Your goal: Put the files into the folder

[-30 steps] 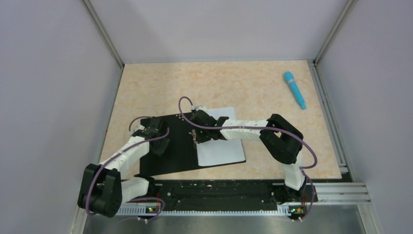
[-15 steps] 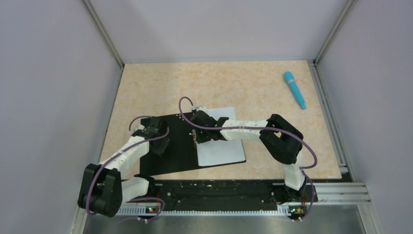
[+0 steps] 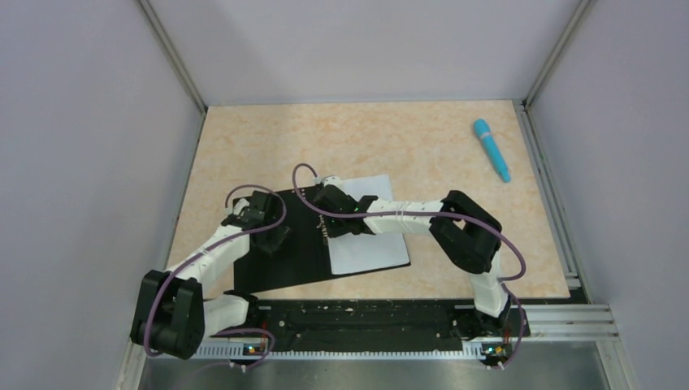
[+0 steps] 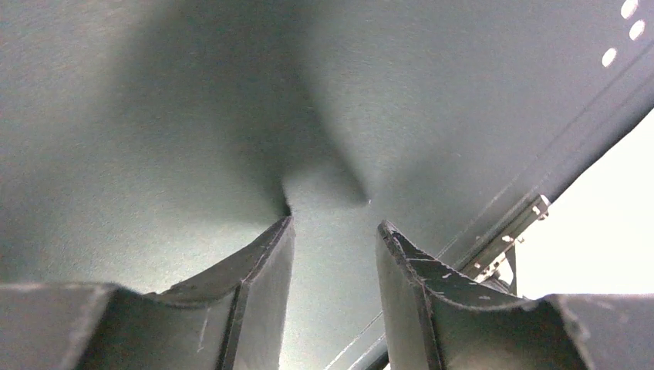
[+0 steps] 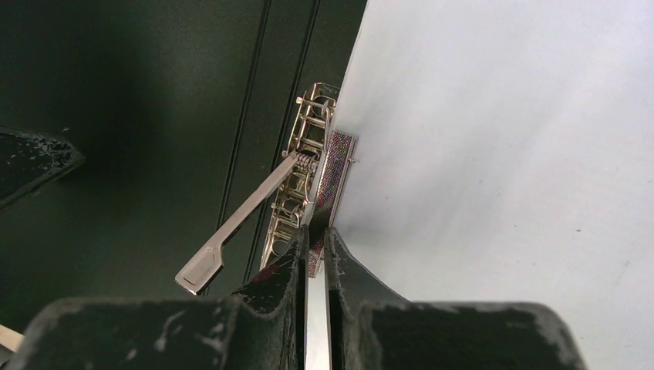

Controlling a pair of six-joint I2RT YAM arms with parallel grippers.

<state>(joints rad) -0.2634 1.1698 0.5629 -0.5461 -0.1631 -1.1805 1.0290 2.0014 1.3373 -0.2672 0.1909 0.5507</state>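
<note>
Beige tabletop: right gripper pinches the metal clip of the black-lined grey folder beside thin white paper files; left gripper, half-open and empty, presses the folder flat. Clamping seems next.

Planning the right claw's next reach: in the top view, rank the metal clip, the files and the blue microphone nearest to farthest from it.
1. metal clip: pinched in the right claw, at the folder's middle.
2. files: directly right of the clip.
3. blue microphone: far off, back right.
</note>
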